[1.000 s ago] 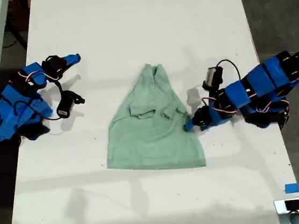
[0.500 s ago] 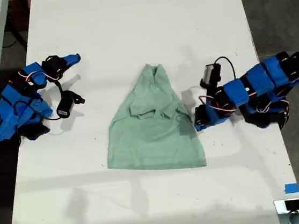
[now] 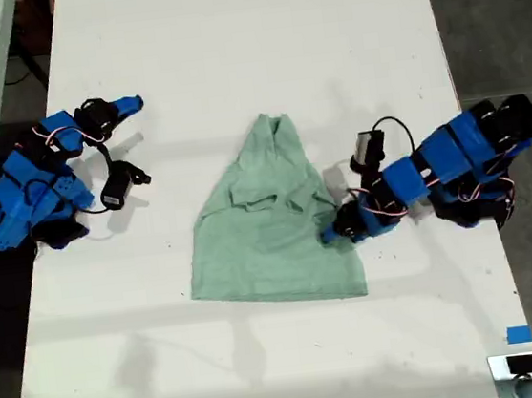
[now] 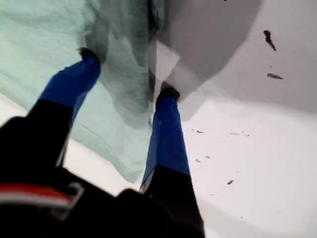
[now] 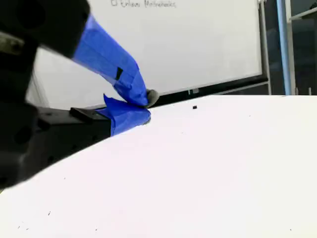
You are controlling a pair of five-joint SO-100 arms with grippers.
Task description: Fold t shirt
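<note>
**First gripper back at the shirt's edge**

Since half a second ago, my first gripper has pushed back toward the t shirt and now sits on its edge at the exterior view's right; the garment itself has barely shifted. In the first wrist view the fingers are spread apart, one over the mint fabric and the other at the cloth's border on the bare worktop, with nothing pinched between them.

Where the tips meet the cloth is hard to read in the exterior view, since the arm's own body covers that spot. The first wrist view crops the shirt to a corner and a shadowed fold, so neither sleeves nor collar can be made out there.

My second gripper lies folded at the exterior view's left, well apart from the shirt. In the second wrist view its fingers are pressed together on nothing, and most of that arm is out of frame or blurred.

The shirt lies wrinkled and flat near the worktop's middle, its long axis running from the exterior view's top to its bottom, narrow end pointing to the top, wide hem toward the bottom.
</note>
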